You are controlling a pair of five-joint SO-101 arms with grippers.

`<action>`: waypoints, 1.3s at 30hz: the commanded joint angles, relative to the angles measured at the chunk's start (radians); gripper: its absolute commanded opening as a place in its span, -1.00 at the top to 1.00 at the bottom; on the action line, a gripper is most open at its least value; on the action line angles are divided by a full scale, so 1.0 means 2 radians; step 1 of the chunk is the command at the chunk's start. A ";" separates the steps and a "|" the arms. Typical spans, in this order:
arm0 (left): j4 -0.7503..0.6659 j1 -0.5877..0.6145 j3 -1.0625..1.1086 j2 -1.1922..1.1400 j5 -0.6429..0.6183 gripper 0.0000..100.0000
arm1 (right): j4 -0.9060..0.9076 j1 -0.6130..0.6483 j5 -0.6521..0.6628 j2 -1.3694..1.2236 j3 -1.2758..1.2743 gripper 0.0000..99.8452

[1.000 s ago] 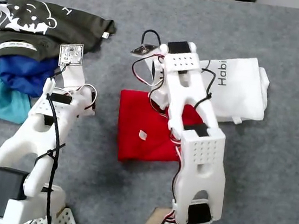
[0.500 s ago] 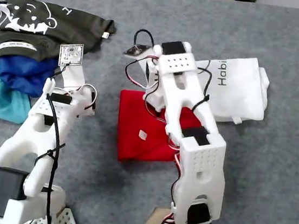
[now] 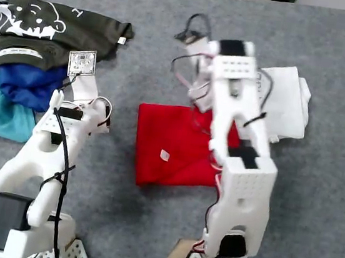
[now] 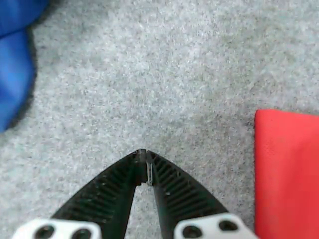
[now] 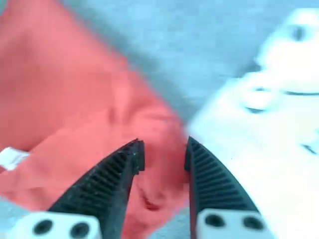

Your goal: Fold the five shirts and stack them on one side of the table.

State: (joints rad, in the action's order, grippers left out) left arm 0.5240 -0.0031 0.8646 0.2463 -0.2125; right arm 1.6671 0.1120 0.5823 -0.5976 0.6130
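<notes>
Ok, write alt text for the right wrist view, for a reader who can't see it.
The right gripper, its fingers open, hangs just above the place where the edge of a red shirt lies next to a white shirt. The grey table shows beyond them.

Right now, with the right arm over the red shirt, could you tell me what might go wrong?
1. The right gripper is open just where the red shirt meets the folded white shirt; closing there could pinch both and rumple the white one.
2. Lifting the red shirt by that single edge might undo its folds.
</notes>
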 commanded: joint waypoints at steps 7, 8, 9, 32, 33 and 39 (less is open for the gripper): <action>-0.008 0.000 -0.024 0.004 0.005 0.94 | 0.052 -0.008 -0.001 0.022 0.093 0.72; -0.008 0.000 -0.024 0.004 0.005 0.94 | 0.051 -0.003 -0.001 0.029 0.085 0.72; -0.008 0.000 -0.024 0.004 0.005 0.94 | 0.051 0.005 -0.001 0.040 0.070 0.72; -0.008 0.000 -0.025 0.004 0.005 0.94 | -0.108 -0.065 0.001 -0.020 -0.027 0.97; -0.008 0.000 -0.025 0.004 0.005 0.94 | -0.108 -0.065 0.000 -0.023 -0.016 0.97; -0.008 0.000 -0.025 0.004 0.005 0.94 | -0.022 -0.048 0.002 -0.023 0.073 0.97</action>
State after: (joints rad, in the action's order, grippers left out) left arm 0.5240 -0.0031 0.8646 0.2463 -0.2125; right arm 1.5290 0.0000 0.5823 -0.6513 0.6391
